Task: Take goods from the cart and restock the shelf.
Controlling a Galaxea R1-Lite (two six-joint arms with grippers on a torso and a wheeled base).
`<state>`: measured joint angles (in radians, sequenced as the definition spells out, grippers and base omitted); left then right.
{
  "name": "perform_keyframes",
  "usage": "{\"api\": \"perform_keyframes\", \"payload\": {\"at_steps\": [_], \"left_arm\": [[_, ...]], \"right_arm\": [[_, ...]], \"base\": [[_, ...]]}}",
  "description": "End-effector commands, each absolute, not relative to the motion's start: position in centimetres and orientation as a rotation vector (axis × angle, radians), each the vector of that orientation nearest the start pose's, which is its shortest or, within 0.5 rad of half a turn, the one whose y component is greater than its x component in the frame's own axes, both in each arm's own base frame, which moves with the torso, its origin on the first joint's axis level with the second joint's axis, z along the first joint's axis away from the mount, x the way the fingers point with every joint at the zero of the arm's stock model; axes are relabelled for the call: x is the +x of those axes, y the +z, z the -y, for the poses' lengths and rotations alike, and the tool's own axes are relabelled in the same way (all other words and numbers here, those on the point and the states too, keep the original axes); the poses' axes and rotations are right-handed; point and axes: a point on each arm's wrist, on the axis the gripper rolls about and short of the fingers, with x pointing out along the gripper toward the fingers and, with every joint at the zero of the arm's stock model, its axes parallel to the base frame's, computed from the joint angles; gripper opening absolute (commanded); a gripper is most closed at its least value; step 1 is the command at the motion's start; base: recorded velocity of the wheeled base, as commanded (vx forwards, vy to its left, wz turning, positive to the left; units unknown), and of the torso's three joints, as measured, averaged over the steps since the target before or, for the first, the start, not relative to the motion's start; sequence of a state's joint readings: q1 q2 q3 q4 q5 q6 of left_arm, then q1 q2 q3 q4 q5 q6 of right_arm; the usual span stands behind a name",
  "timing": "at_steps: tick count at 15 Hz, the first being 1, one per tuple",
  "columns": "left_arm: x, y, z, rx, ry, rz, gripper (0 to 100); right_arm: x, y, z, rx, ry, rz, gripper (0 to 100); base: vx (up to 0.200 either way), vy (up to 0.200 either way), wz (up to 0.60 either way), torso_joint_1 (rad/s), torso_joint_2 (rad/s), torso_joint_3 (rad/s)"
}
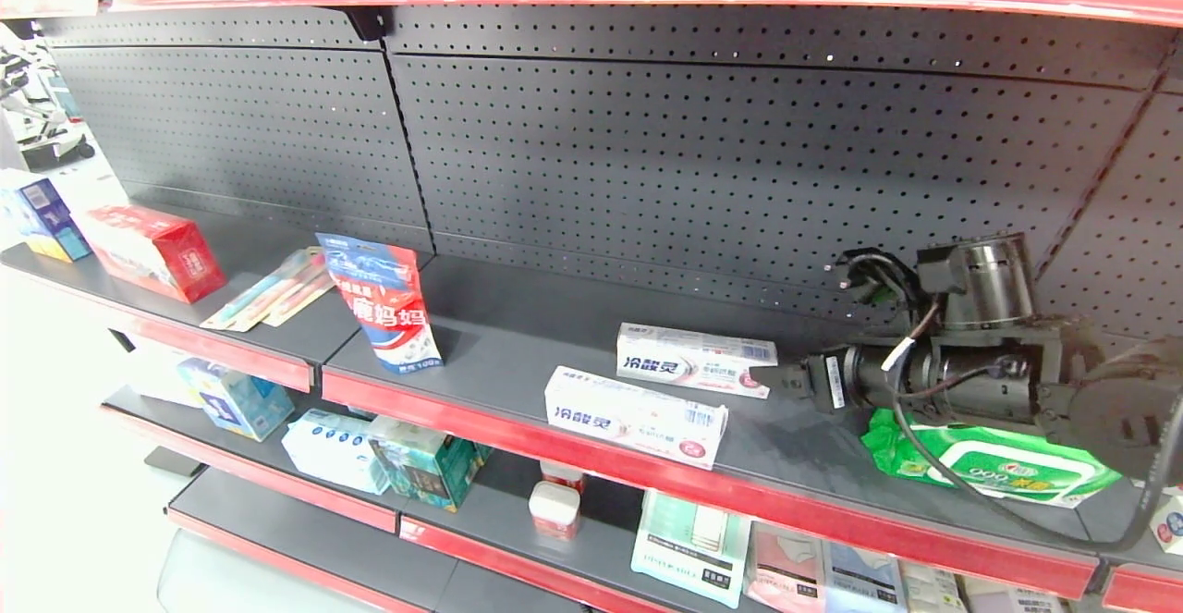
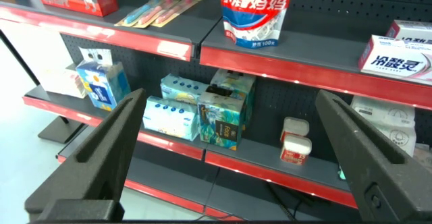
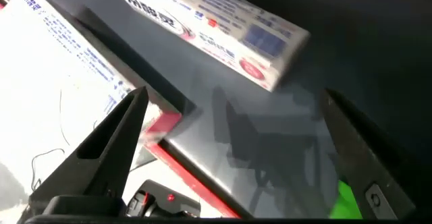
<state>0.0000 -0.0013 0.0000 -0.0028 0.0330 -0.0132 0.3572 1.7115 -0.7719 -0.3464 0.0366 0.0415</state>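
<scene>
The front toothpaste box (image 1: 636, 416) lies flat at the red lip of the shelf (image 1: 518, 433) and serves as the mark here. Below it, facing the lower tiers, the left gripper (image 2: 229, 97) hangs with its fingers spread wide and nothing between them.

Just behind the front toothpaste box and to its right, the right gripper (image 1: 793, 379) sits low over the shelf board. Its fingers are parted and empty, and its tip is just beside the end of the rear toothpaste box (image 1: 695, 360), which lies one row behind the mark. From the right wrist, the bare board shows between the parted fingers, with both boxes beyond them (image 3: 216, 28) (image 3: 61, 102). A green wipes pack (image 1: 1007, 465) lies well right of the mark, under the right arm.

Farther off, to the left of the mark, a blue-and-red pouch (image 1: 384, 303) stands upright. Beyond it lie toothbrush packs (image 1: 273, 291), then a red box (image 1: 152, 252).

My reading is that the placing step is over, since both boxes rest on the shelf and no tool holds anything. The next move calls for moving the right gripper left, further onto the rear toothpaste box, with its open fingers going around the box's end.
</scene>
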Motion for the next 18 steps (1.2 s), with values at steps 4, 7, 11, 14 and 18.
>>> {"api": "perform_keyframes", "payload": {"at_steps": [4,7,11,14,18], "left_arm": [[-2.3,7.6,-0.1,-0.014,0.034,0.003,100],[-2.3,7.6,-0.1,-0.014,0.034,0.003,100],[-2.3,7.6,-0.1,-0.014,0.034,0.003,100],[-2.3,7.6,-0.1,-0.014,0.034,0.003,100],[-2.3,7.6,-0.1,-0.012,0.034,0.003,100]], "right_arm": [[21.5,17.4,-6.6,-0.037,0.288,-0.488,100],[20.4,17.5,-6.0,-0.043,0.232,-0.479,100],[24.2,16.1,-8.9,-0.065,0.296,-0.513,100],[27.6,14.0,-12.1,-0.078,0.352,-0.510,100],[29.1,11.8,-14.4,-0.101,0.394,-0.560,100]], "base": [[0.000,0.000,0.00,0.000,0.00,0.000],[0.000,0.000,0.00,0.000,0.00,0.000],[0.000,0.000,0.00,0.000,0.00,0.000],[0.000,0.000,0.00,0.000,0.00,0.000],[0.000,0.000,0.00,0.000,0.00,0.000]]}}
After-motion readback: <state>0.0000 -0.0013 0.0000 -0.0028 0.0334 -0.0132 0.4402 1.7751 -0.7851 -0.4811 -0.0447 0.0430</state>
